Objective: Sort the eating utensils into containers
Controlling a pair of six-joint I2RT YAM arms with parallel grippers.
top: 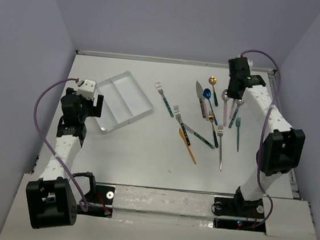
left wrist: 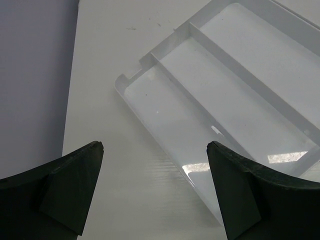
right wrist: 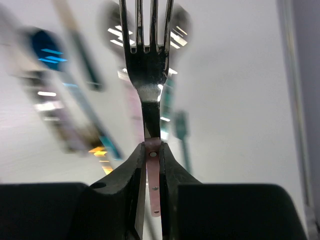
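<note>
My right gripper (top: 236,87) is shut on a silver fork with a pink handle (right wrist: 146,60), held by the handle just below the neck, tines pointing away, above the utensil pile; the gripper (right wrist: 152,146) shows this in its wrist view. Below lie several utensils: a teal-handled fork (top: 164,98), a knife (top: 201,94), a gold spoon (top: 213,81), a blue spoon (top: 208,96), an orange one (top: 187,144), a teal fork (top: 238,131). The clear three-compartment tray (top: 141,90) lies at the left, all compartments bare (left wrist: 235,70). My left gripper (top: 95,105) is open and empty at the tray's near-left end (left wrist: 154,145).
Grey walls close the table on the left, right and back. A raised strip runs along the right table edge (top: 278,86). The utensils below the right gripper are blurred in the right wrist view.
</note>
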